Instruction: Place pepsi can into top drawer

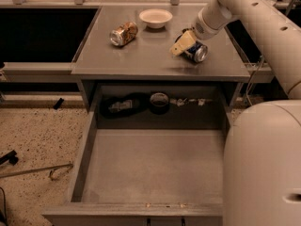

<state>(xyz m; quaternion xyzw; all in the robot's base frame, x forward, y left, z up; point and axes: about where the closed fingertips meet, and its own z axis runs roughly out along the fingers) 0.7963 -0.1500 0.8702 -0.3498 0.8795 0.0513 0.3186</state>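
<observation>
Tan can (123,34): lies on its side on the table top (141,60), at 9 o'clock from the table's middle.
Bowl (155,18): stands upright at 12 o'clock, near the back edge, apart from both cans.
Top drawer (150,168): pulled out wide at 6 o'clock from the table top, below its front edge.
Gripper (184,47): sits low over the table at 4 o'clock from the bowl; its tan fingers (180,44) are open at the pepsi can.
Pepsi can (198,53): lies on its side on the table top by the gripper, silver end toward 4 o'clock, not in the drawer.
Arm (254,18): reaches in from 2 o'clock.
</observation>
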